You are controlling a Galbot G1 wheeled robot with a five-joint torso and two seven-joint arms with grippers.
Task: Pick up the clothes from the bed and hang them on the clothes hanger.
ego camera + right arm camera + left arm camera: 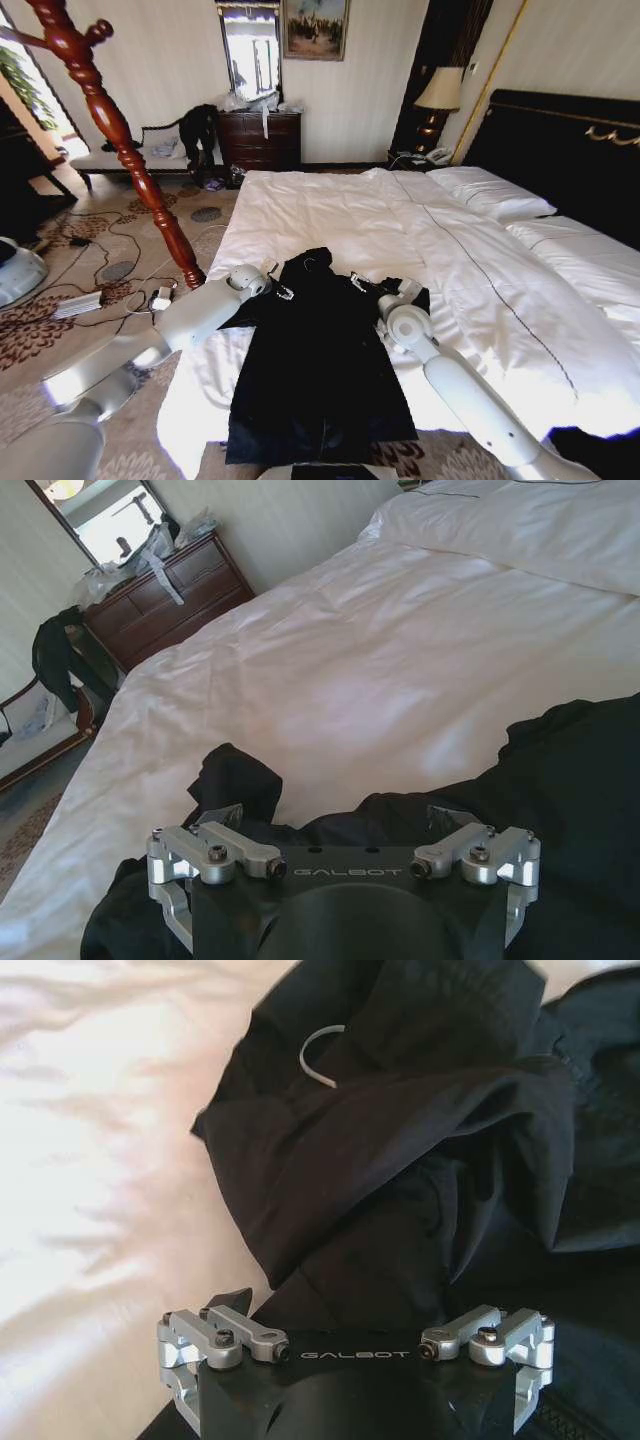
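**Both grippers at the shoulders of the black garment on the bed**

The clothes (310,370), one large black jacket, lie flat on the white duvet of the bed (340,215), near its foot edge, at about 6 o'clock in the head view. The lower part of the jacket hangs over the edge toward the robot. The collar end points to 12 o'clock, toward the dresser wall.

The left gripper (283,291) is at the jacket's left shoulder, at about 9 o'clock from the collar. In the left wrist view its fingers (225,1335) are spread apart, with folded black fabric lying just beyond them, and a thin white loop (315,1055) shows near the collar.

The right gripper (362,283) is at the other shoulder, at about 3 o'clock from the collar. In the right wrist view its fingers (215,852) are also apart, low over the dark cloth, and they clamp nothing.

A reddish wooden coat stand (120,140) leans at 10 o'clock, on the floor beside the bed. A dark dresser (260,138) stands at 12 o'clock by the wall.
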